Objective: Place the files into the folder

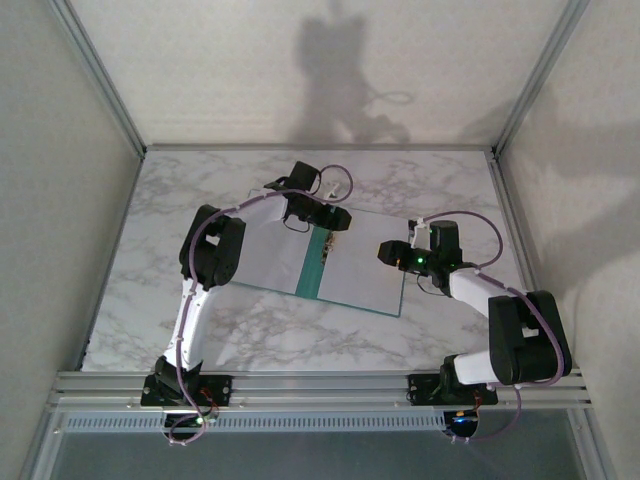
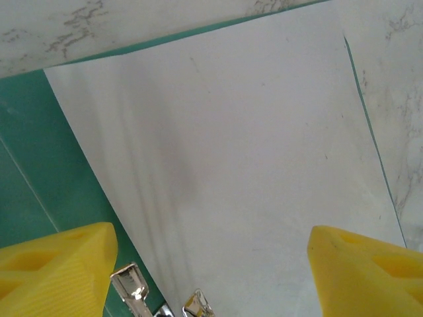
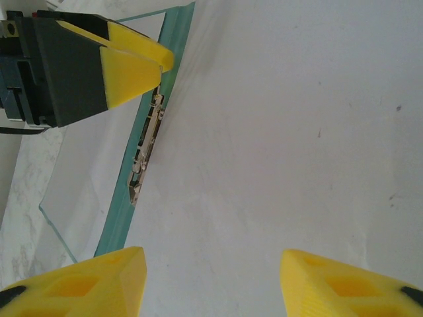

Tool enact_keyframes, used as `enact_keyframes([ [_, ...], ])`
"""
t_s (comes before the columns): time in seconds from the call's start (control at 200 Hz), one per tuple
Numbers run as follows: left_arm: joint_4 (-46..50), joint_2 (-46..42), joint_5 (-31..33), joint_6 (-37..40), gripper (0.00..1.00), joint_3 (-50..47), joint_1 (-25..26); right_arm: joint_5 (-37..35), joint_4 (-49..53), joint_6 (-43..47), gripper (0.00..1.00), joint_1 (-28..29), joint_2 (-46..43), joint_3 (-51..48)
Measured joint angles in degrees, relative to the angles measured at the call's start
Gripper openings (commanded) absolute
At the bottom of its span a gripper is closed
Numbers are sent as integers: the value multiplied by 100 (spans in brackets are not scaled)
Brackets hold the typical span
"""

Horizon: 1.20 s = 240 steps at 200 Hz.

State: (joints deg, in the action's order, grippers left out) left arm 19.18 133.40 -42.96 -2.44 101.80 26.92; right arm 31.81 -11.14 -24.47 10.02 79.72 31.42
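Note:
The teal-green folder (image 1: 318, 264) lies open in the middle of the table, with a white file (image 1: 265, 258) on its left leaf and another file (image 1: 365, 276) on its right leaf. My left gripper (image 1: 336, 218) hangs open over the far end of the fold. Its yellow fingers (image 2: 59, 271) stand wide above a sheet (image 2: 225, 152), with nothing between them. A metal fastener (image 2: 132, 287) sits on the teal card (image 2: 39, 172). My right gripper (image 1: 386, 250) is open above the right sheet (image 3: 277, 132), near its outer edge.
Grey-veined marble table (image 1: 270, 340) surrounds the folder, with bare room in front and to the left. Grey walls and aluminium rails (image 1: 110, 90) enclose the table. A finger (image 3: 132, 66) of the left gripper shows near the fold in the right wrist view.

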Motion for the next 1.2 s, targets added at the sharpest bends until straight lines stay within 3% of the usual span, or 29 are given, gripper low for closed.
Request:
enact_keyframes([
  [0.521, 173, -57, -369, 144, 76, -9, 0, -2, 22, 94, 57, 0, 44, 2],
  [1.202, 170, -796, -599, 232, 76, -629, 44, -2, 22, 114, 57, 0, 55, 2],
])
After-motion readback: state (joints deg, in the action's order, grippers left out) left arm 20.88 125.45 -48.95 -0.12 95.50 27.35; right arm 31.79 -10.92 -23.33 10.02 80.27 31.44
